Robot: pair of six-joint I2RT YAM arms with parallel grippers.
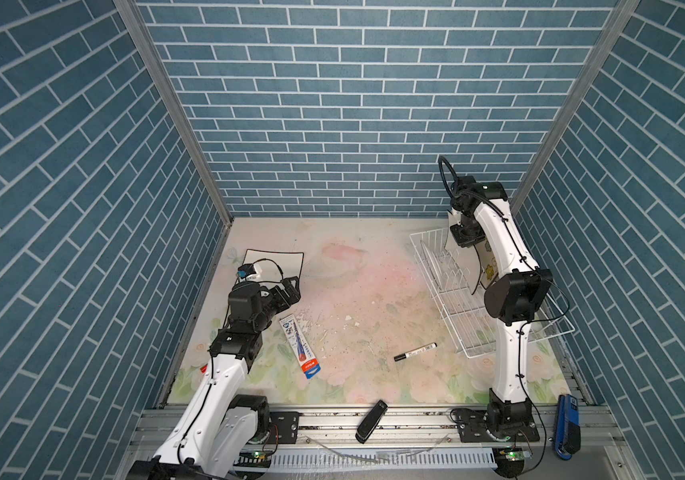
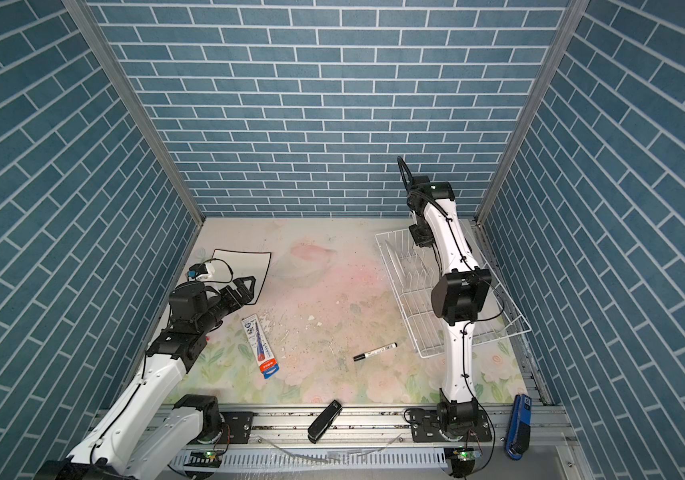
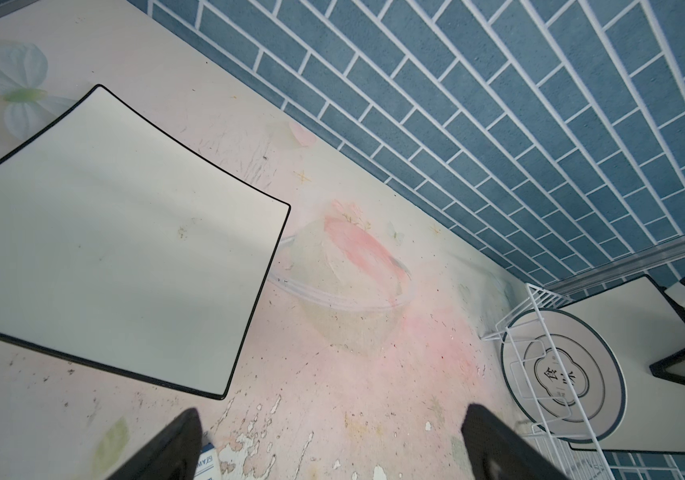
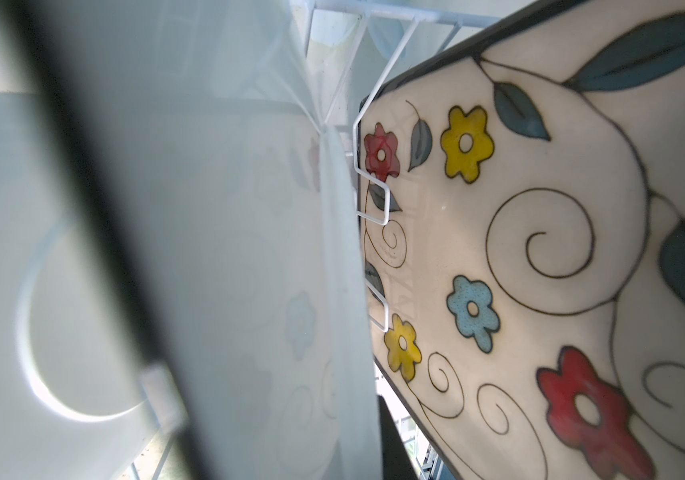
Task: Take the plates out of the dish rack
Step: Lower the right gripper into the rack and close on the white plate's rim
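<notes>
On the left, the plain white square plate with thin black rim [image 1: 278, 259] lies flat on the floral bench [image 1: 353, 299], already out of the rack. Our left hand [image 1: 288, 286] hovers just beside its near edge, jaws wide, holding nothing. Across in the white wire dish rack [image 1: 428, 257], prongs [image 1: 453, 274] keep the round white dark-rimmed plate [image 3: 561, 374] and the cream flowered square plate [image 4: 540, 249] on edge. Our right hand [image 1: 463, 235] reaches down beside the flowered plate, gripping another plain white square plate by its top edge.
</notes>
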